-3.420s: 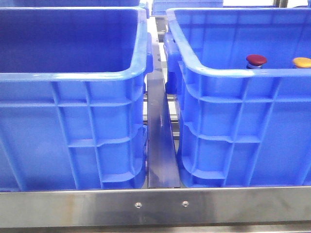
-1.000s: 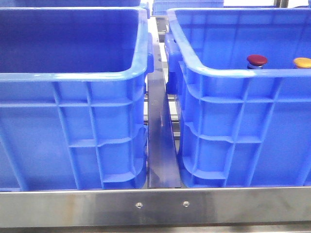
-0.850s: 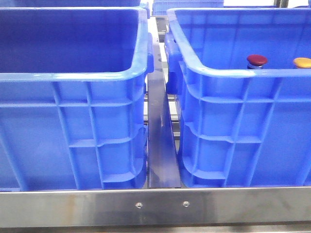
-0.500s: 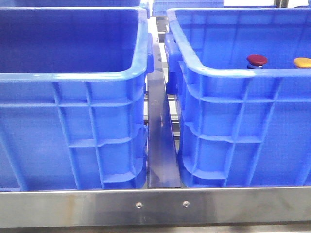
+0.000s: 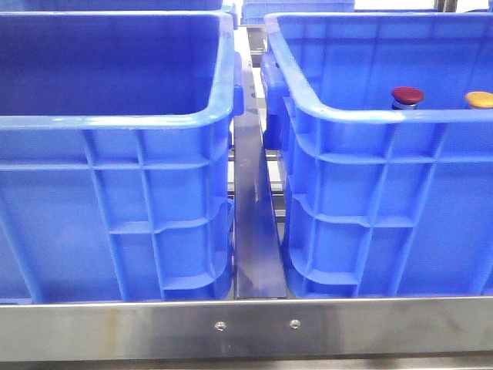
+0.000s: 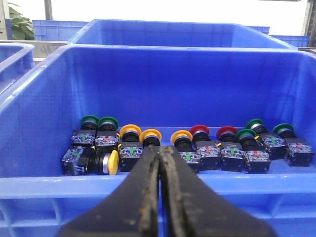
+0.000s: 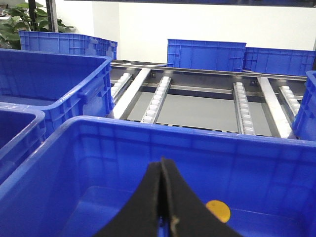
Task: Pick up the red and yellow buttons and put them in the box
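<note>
Standing here, I am seeing almost no change over the last seconds: in the front view the 2 blue crates are sitting as before, and the red button (image 5: 407,95) and the yellow button (image 5: 479,99) are still showing their caps above the near rim of the right crate (image 5: 370,116). My judgement is that the robot is pausing; whether these 2 buttons are waiting to be picked or are already placed, the pictures are not settling.

The left crate (image 5: 115,119) is showing only a bare inner wall in the front view, and its floor is hidden there. The left wrist view is giving what the front view is not: a crate (image 6: 158,170) holding a row of buttons on its floor, green ones (image 6: 89,120) at both ends, several yellow ones (image 6: 130,131) and 2 red ones (image 6: 199,131) in the middle. The left gripper (image 6: 160,150) is hanging just over the near rim of this crate with its fingers pressed together, holding nothing.

The right wrist view is showing the right gripper (image 7: 163,163), also closed together and holding nothing, over another crate (image 7: 173,129), where 1 yellow cap (image 7: 218,210) is lying on the floor. Beyond it, roller tracks (image 7: 242,106) and more crates are standing far back.
</note>
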Controlling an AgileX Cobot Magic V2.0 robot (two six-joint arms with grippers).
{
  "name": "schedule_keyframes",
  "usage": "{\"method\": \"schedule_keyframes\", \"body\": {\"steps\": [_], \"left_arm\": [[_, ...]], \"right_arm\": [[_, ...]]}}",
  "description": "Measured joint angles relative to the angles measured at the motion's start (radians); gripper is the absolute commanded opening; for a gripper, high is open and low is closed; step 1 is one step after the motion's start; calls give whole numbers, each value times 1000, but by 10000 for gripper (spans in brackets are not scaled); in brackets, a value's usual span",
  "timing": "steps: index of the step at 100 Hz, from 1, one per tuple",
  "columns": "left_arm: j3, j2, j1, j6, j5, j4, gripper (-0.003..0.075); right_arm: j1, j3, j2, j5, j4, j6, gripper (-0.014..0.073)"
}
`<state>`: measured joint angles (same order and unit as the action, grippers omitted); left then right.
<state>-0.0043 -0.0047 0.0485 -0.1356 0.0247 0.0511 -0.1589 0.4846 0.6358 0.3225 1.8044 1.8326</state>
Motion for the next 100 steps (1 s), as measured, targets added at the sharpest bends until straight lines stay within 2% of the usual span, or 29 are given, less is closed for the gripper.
{"method": "schedule_keyframes", "body": {"steps": [26,38,55,77,100], "left_arm": [[0,0,0,0,0,0,-19],[0,0,0,0,0,0,-19],[0,0,0,0,0,0,-19],[0,0,0,0,0,0,-19],[0,0,0,0,0,0,-19]], "right_arm": [[0,0,0,-2,-3,-26,-67],[0,0,0,0,-138,-168,-67],[0,28,-2,24,-511,-502,-67],[12,48,-36,33,-1007,-1018,-67],[122,37,-98,-83,-1506,-1511,-67]]}}
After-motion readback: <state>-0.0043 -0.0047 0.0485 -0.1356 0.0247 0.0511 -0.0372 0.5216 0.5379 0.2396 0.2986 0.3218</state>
